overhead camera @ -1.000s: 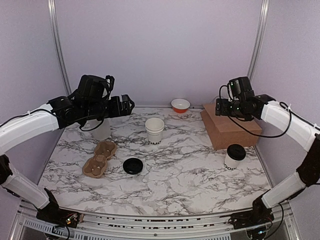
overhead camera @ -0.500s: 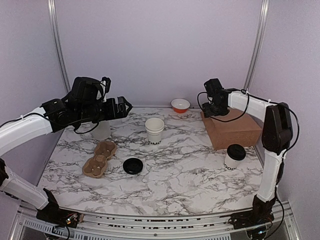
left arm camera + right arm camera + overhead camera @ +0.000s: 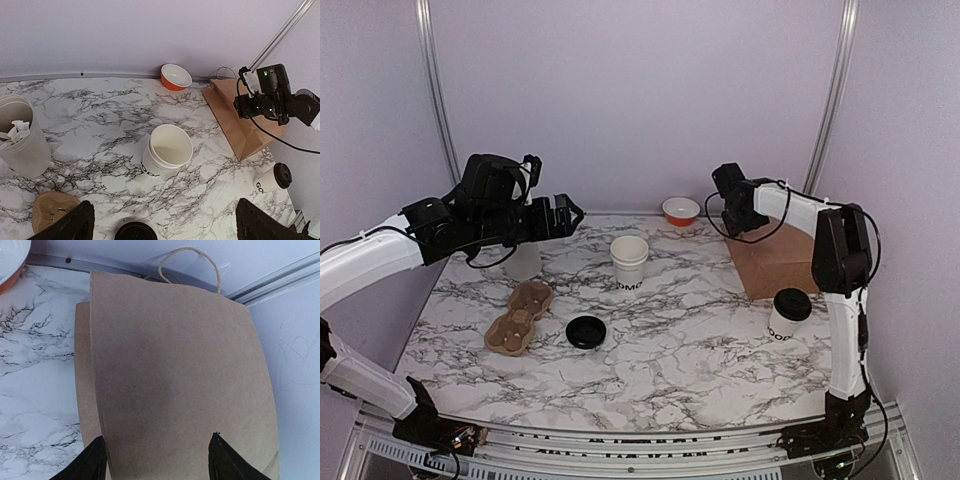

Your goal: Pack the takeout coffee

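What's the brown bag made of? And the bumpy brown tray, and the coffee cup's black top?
The brown bag looks like matte kraft paper, with a string handle. The tray seems to be molded pulp: dull, rough brown. The lid on the takeout coffee is probably plastic: smooth black.

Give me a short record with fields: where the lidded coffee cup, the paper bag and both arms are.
Takeout coffee: white paper cup with round black plastic lid, upright on the marble table, near side of the bag
Bag: brown paper bag, lying flat, far right
Left end effector: open, empty, raised over the table's left side
Right end effector: open, over the bag; contact unclear
Other items: stack of lidless white cups, loose black lid, brown cardboard cup carrier
Packed: not yet
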Robot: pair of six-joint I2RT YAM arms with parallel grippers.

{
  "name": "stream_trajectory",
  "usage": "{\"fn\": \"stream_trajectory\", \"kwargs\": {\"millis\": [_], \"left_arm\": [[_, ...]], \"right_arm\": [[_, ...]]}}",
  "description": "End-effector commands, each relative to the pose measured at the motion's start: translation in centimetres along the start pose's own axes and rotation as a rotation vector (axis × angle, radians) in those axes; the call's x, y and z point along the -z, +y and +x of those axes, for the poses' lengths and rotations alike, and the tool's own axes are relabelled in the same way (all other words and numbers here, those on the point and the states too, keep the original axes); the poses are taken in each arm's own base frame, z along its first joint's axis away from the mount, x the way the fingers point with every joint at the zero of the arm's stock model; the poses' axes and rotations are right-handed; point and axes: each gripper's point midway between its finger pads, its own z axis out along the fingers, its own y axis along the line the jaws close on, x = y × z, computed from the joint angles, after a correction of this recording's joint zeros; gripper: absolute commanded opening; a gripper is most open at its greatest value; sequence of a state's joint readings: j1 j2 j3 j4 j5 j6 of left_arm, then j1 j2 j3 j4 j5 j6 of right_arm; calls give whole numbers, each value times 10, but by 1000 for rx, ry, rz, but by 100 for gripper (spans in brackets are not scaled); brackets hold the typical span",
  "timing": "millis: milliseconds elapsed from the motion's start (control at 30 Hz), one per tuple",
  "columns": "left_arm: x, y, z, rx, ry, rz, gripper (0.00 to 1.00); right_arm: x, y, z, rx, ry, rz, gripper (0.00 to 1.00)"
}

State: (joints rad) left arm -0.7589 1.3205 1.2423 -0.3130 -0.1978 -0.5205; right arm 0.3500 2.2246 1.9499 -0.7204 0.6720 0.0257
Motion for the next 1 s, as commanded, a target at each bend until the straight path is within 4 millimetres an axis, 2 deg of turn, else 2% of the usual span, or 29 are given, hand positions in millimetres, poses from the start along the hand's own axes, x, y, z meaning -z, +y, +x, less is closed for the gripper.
{"fn": "stream_trajectory", "kwargs": {"millis": [0, 200, 533, 667, 967], "left_arm": [[7, 0, -3, 14, -4, 11, 99], [6, -2, -4, 18, -3, 17, 99], [7, -1, -4, 19, -5, 11, 99], [5, -1, -3, 17, -2, 11, 99], [4, -3, -6, 17, -4, 16, 99]], "right_arm": [[-1, -6, -10, 22, -12, 53, 66], [-7, 8, -10, 56, -12, 57, 65], [-6, 14, -16, 67, -40, 66, 65], [-12, 14, -16, 83, -38, 88, 64], [-26, 19, -13, 120, -32, 127, 50]]}}
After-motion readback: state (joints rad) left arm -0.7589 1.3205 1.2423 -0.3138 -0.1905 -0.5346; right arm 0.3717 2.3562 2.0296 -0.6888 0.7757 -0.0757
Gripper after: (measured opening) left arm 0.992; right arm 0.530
